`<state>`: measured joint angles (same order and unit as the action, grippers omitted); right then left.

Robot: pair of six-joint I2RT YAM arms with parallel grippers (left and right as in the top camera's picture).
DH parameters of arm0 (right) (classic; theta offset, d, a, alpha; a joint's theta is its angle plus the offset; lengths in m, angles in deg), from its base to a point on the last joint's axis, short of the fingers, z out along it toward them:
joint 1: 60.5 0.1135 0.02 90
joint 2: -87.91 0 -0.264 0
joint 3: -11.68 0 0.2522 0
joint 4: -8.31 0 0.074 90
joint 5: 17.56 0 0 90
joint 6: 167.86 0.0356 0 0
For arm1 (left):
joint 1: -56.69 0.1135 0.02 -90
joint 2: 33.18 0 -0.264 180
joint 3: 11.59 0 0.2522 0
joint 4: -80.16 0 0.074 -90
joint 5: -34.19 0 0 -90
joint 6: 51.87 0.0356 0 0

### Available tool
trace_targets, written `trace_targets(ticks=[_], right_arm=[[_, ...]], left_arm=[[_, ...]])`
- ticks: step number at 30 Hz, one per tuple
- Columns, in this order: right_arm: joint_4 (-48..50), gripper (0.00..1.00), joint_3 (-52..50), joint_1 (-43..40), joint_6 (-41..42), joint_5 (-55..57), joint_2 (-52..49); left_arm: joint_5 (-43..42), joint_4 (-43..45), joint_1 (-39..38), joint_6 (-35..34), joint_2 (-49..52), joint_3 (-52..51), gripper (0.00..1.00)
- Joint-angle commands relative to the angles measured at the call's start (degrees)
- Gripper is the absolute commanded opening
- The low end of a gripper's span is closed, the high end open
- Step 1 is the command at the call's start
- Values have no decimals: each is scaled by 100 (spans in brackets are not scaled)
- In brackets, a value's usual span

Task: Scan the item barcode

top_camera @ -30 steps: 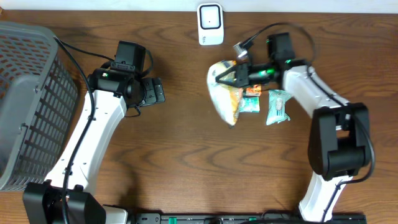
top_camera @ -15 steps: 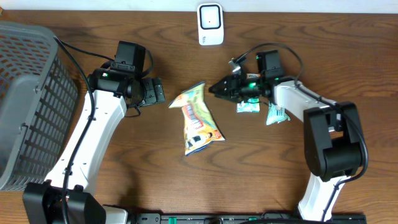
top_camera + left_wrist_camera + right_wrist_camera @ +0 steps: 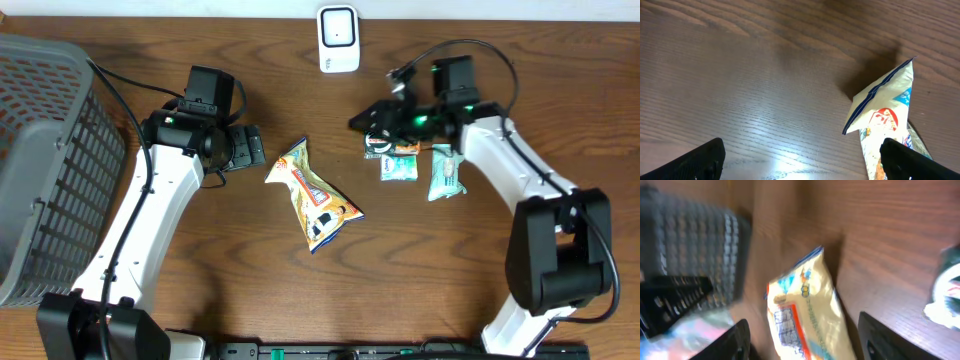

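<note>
Seemingly the scan is not yet done: the yellow snack bag (image 3: 313, 200) lies loose at the centre of the overhead frame, well below the white barcode scanner (image 3: 338, 38) at the top edge, and needs picking up. The right gripper (image 3: 362, 122) hovers upper right of it, near small green packets (image 3: 446, 172), jaws apart and empty; the left gripper (image 3: 250, 147) faces its upper-left corner, jaws wide apart.

A dark brown counter (image 3: 250, 290) with wavy wood grain filled the whole view from above. Along its far edge ran a narrow pale strip (image 3: 520, 6), too thin to identify. In the left wrist view, light left a soft white sheen (image 3: 790, 159) on the grain.
</note>
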<state>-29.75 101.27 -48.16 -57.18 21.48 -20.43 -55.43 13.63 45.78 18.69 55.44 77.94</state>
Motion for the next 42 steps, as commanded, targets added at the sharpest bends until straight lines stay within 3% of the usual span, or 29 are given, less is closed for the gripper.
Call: trace_targets(ticks=[1, 10, 20, 30, 42], right_arm=[[-330, 64, 72, 511, -955, 466, 50], [-890, 69, 122, 1668, -1119, 3407, 444], [-1329, 71, 118, 2946, -1386, 5390, 1088], [-1550, 72, 17, 4433, -391, 7191, 533], [-1534, 85, 17, 4927, -96, 8756, -520]], left_arm=[[74, -33, 28, 35, 11, 31, 98], [74, -33, 28, 35, 11, 31, 98], [74, -33, 28, 35, 11, 31, 98], [74, -33, 28, 35, 11, 31, 98], [74, -33, 28, 35, 11, 31, 98]])
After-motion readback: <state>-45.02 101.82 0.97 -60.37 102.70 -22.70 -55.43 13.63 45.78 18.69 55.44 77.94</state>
